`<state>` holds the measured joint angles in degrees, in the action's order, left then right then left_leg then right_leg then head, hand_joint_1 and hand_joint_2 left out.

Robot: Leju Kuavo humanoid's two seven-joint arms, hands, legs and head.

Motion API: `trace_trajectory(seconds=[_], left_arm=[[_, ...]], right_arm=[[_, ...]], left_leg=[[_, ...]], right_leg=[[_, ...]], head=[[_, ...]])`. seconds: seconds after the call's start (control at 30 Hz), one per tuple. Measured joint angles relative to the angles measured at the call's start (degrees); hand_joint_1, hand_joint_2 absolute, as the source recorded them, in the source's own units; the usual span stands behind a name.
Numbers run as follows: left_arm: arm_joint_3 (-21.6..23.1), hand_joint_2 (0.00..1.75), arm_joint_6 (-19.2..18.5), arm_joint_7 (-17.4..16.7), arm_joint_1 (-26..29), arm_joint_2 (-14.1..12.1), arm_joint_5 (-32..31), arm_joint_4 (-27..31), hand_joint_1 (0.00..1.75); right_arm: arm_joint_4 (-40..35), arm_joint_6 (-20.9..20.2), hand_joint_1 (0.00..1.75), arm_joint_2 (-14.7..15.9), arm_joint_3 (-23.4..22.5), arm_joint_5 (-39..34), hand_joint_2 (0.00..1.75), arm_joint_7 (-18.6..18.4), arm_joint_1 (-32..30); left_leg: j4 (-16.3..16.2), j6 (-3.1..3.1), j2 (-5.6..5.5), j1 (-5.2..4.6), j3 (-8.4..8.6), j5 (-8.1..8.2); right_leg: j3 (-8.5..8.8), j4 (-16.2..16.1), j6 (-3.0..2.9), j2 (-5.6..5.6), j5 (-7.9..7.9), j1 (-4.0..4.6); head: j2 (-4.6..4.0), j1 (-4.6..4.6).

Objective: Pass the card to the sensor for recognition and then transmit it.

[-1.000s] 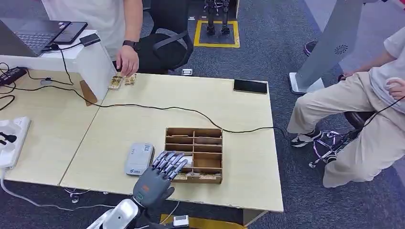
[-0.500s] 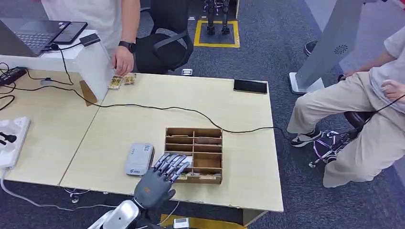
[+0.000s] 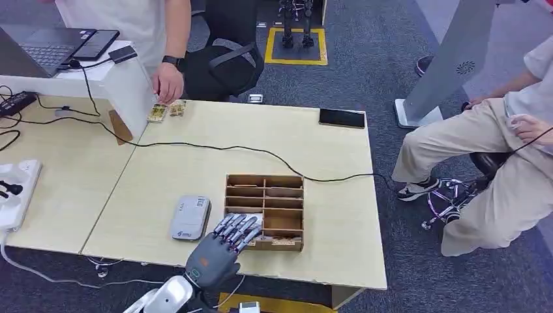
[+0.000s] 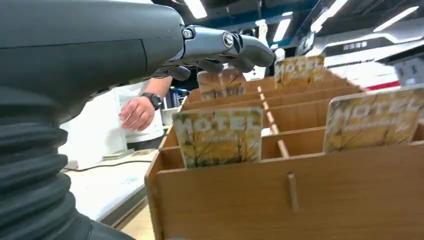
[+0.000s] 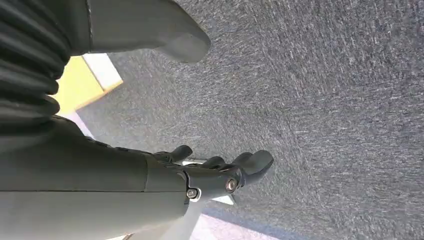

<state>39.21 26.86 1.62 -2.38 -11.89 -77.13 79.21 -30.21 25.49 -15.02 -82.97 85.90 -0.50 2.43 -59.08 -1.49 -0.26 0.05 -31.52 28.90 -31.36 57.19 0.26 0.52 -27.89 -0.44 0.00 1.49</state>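
Light wooden tabletop (image 3: 195, 169) over grey carpet, centre of the head view. Low sectioned wooden card box (image 3: 265, 210) sits lower centre; flat grey rounded sensor pad (image 3: 190, 217) just beside it on its left side. Thin black cable (image 3: 215, 148) runs across the table above the box.

Left hand (image 3: 215, 251) is at the near left corner of the box, fingers (image 3: 237, 228) extended and spread over the front compartments, holding nothing. In the left wrist view the fingers (image 4: 235, 45) hover above the box with the thumb apart from them; no contact visible.

Cards: yellow printed "HOTEL" card (image 4: 219, 136) stands upright in the front compartment, centre of that view, top half proud of the wall. Second card (image 4: 374, 119) stands at right, two more further back.

Right hand (image 5: 220, 177) hangs over the carpet, fingers extended, nothing in it.

Person's hand (image 3: 167, 83) with a wrist watch rests at the table's far edge, upper left, beside a few loose cards (image 3: 165, 111). Seated person in beige trousers (image 3: 482, 163) at right. Black phone (image 3: 342, 118) at the far right edge of the table.

Handling, my read: card is thin, light, stiff plastic, likely slick. Pinch the exposed top edge, thumb on one face, fingers on the other, then lift straight up so it clears the divider. Too shallow a pinch and it may slip or rotate.
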Motion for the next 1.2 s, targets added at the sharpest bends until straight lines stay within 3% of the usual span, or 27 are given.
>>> trace_trajectory(seconds=[0.17, 0.37, 0.73, 1.2], left_arm=[[0.0, 1.75, 0.9, -1.75, -0.15, 0.77, -1.54, -1.88, 0.0], [0.0, 1.75, 5.72, -5.07, -0.09, 2.19, -5.73, -3.32, 0.07], [-0.42, 1.75, 10.86, -7.24, 0.41, 4.92, -7.89, -4.55, 0.05], [-1.05, 1.75, 11.39, -7.26, 0.57, 6.51, -8.05, -5.12, 0.0]], right_arm=[[0.02, 0.0, 0.0, 0.0, 0.0, 0.02, 1.75, 0.0, 0.0], [0.09, 0.04, 0.0, 0.0, 0.0, 0.02, 1.75, -0.17, 0.0], [0.61, 0.33, 0.0, 0.0, 0.0, 0.02, 1.75, -0.2, -0.01], [1.44, 0.68, 0.0, 0.02, 0.0, 0.02, 1.75, -0.2, 0.1]], left_leg=[[0.0, 0.0, 0.0, 0.0, 0.0, 0.0], [0.0, 0.0, 0.0, 0.0, -0.01, 0.0], [0.0, 0.0, -0.01, -0.01, -0.02, 0.0], [0.0, 0.0, -0.01, -0.01, -0.02, 0.0]], right_leg=[[0.0, 0.0, 0.0, 0.0, 0.0, 0.0], [0.0, 0.0, 0.0, 0.0, 0.0, 0.0], [0.01, 0.0, 0.0, -0.01, 0.0, 0.0], [0.0, 0.0, 0.0, -0.01, 0.0, 0.0]], head=[[0.0, 0.0], [0.0, 0.0], [0.0, 0.02], [0.0, 0.0]])
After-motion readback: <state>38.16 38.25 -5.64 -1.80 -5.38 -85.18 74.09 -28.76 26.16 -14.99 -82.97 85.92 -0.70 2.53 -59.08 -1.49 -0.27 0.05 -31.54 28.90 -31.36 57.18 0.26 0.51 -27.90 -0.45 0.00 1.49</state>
